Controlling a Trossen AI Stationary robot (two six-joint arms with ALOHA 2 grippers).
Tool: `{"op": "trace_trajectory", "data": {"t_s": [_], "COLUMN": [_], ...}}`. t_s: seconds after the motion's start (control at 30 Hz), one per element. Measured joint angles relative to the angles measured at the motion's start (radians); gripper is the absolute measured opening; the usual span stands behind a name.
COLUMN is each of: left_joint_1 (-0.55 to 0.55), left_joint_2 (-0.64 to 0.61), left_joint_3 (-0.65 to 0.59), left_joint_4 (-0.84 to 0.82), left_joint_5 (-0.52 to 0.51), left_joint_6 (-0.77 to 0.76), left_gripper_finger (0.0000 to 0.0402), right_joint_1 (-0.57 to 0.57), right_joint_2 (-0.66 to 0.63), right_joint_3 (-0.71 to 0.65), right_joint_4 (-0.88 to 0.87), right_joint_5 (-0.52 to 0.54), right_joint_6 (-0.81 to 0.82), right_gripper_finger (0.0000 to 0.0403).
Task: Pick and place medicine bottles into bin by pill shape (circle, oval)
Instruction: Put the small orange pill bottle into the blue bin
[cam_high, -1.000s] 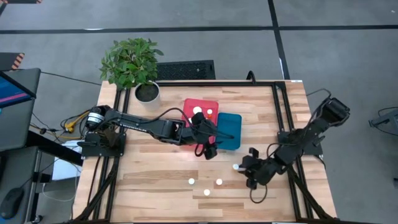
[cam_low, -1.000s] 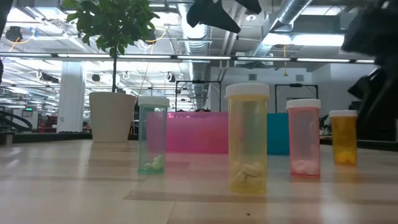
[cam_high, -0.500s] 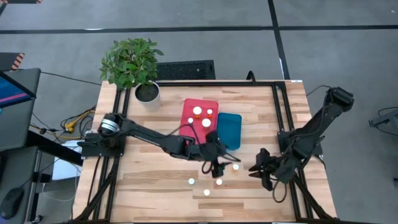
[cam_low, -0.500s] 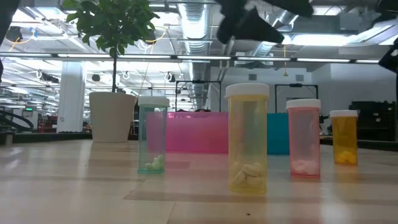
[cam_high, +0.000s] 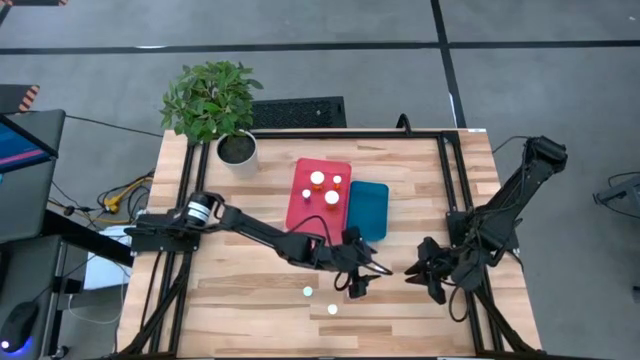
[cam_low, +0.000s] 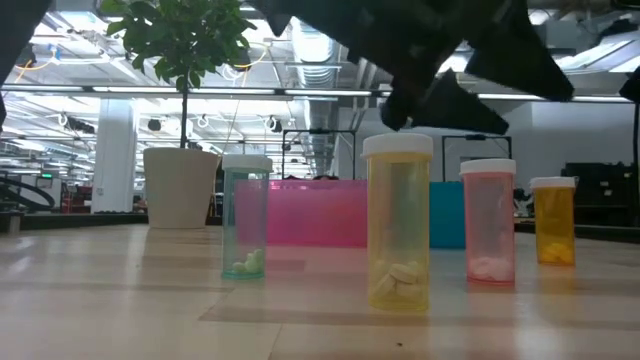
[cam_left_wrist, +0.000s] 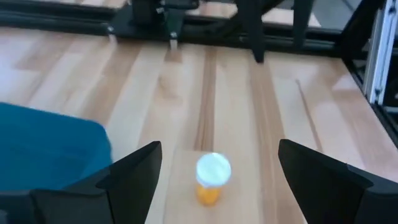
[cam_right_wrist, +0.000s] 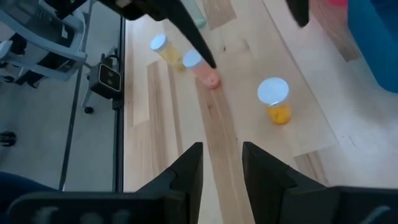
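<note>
Wooden table (cam_high: 240, 290): four bottles are left standing loose.
Red bin (cam_high: 303, 205): four bottles are sorted inside.
Blue bin (cam_high: 368, 210): looks empty.
Left gripper (cam_high: 360, 276): spread wide above the orange bottle (cam_left_wrist: 212, 177).
Right gripper (cam_high: 425, 272): slightly parted, holding nothing, near the table's right rail.

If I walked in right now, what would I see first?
You'd likely spot the left gripper first, stretched to the middle of the table with its fingers open above an orange-bodied bottle. Next, the bright red tray with four white-capped bottles in it, and the teal tray beside it. The leafy potted plant stands at the far left corner.
</note>
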Motion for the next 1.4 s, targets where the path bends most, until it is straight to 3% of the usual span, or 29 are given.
{"op": "trace_trajectory", "data": {"t_s": [0.1,0.73,1.03,1.23,1.4], "left_joint_1": [-0.005,0.022,0.027,0.026,0.026], "left_joint_2": [0.027,0.097,0.096,0.096,0.096], "left_joint_3": [0.01,0.118,0.118,0.118,0.173], "left_joint_4": [0.059,-0.077,-0.12,-0.137,-0.294], "left_joint_5": [0.009,0.008,0.066,0.057,0.06], "left_joint_6": [0.006,0.092,0.102,0.134,0.141], "left_gripper_finger": [0.0316,0.0315,0.0268,0.0262,0.0262], "right_joint_1": [0.0,-0.001,-0.001,-0.001,-0.001], "right_joint_2": [0.0,0.0,0.0,0.0,0.0], "right_joint_3": [0.0,0.0,0.0,0.0,0.0], "right_joint_4": [0.001,-0.017,-0.023,-0.023,-0.023], "right_joint_5": [0.0,0.0,-0.004,-0.004,-0.004], "right_joint_6": [0.0,0.011,0.005,-0.005,-0.006], "right_gripper_finger": [0.012,0.012,0.012,0.012,0.012]}}
